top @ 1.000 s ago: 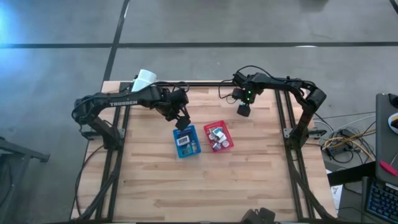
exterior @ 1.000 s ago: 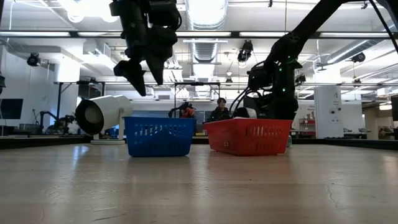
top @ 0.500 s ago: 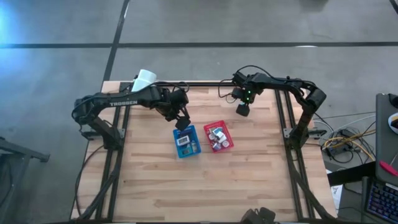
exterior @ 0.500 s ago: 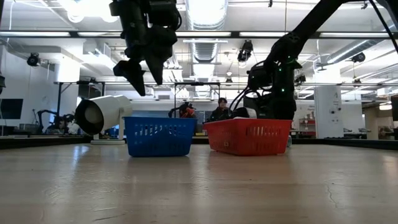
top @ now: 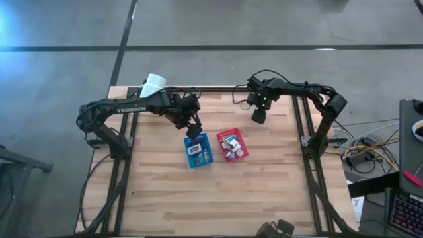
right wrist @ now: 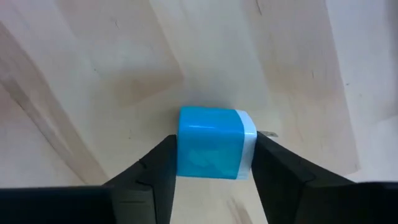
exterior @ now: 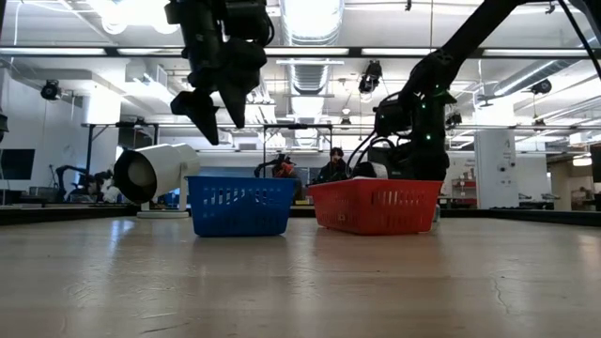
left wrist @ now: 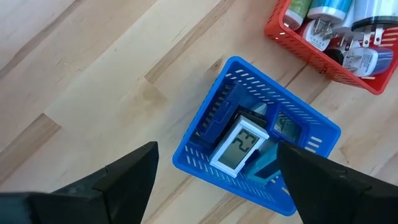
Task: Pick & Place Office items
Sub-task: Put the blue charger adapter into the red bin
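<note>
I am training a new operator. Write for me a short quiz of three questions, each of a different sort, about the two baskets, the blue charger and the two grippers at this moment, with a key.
1. True or false: the right gripper has the blue charger between its fingers on the table.
2. Which basket is directly below the open left gripper? A) the red basket B) the blue basket C) neither
3. Fill in: the white item with a display lies in the ____ basket.

Key: 1 true; 2 B; 3 blue
</note>
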Controlling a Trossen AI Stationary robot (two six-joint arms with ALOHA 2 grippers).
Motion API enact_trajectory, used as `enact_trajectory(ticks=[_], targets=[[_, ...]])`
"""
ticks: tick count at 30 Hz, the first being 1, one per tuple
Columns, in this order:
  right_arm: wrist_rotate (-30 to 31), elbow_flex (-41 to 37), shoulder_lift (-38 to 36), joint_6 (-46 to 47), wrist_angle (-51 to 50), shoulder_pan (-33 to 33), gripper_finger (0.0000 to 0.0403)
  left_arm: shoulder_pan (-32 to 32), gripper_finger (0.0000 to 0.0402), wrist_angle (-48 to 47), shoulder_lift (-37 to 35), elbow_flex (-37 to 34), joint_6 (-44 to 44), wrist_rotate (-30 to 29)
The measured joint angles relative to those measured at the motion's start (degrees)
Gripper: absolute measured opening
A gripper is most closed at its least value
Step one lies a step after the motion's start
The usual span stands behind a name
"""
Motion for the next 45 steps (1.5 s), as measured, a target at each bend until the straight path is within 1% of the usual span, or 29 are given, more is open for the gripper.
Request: enact_trajectory(ticks=[1, 7, 10, 15, 19, 24, 28, 30, 35, 40, 45], targets=[[0.0, 0.0, -0.02, 0.05, 0.02, 0.0, 0.0162, 0.0, 0.0332, -0.09, 0.0, 0.0, 0.0, 0.0], [0.44, 0.0, -0.06, 1.32, 0.83, -0.02, 0.0162, 0.0, 0.0332, -0.93, 0.01, 0.0, 0.0, 0.0], [2.25, 0.97, -0.06, 1.42, 0.22, -0.02, 0.0162, 0.0, 0.0332, -0.93, 0.0, 0.0, 0.0, 0.0], [3.23, 6.39, -0.83, 0.99, -1.24, -0.08, 0.0162, 0.0, 0.0332, -0.93, 0.01, 0.0, 0.2, -0.01], [2.47, 13.28, -1.26, -1.23, -6.11, 0.02, 0.0162, 0.0, 0.0332, -0.93, 0.0, 0.0, 0.2, -0.02], [-2.43, 19.92, -2.59, -1.43, -12.9, 0.04, 0.0162, 0.0, 0.0332, -1.02, 0.0, 0.0, 0.31, -0.04], [-12.26, 21.68, -4.81, 2.27, -15.1, 1.05, 0.0162, 0.0, 0.0332, -1.56, 0.02, 0.0, 1.32, -0.09], [-16.19, 21.49, -6.4, 4.51, -15.31, 2.64, 0.0162, 0.0, 0.0332, -2.05, 0.0, 0.0, 2.37, -0.25], [-20.0, 21.0, -9.37, 9.16, -15.21, 9.48, 0.0162, 0.04, 0.0332, -2.35, 0.0, 0.0, 4.55, -0.59], [-21.11, 20.98, -9.82, 13.17, -14.75, 17.53, 0.0162, 0.04, 0.0332, -2.35, 0.0, 0.0, 5.74, -0.59], [-21.07, 20.69, -8.18, 14.94, -14.33, 22.71, 0.0162, 0.02, 0.0332, -2.37, 0.0, 0.0, 6.03, -0.59]])
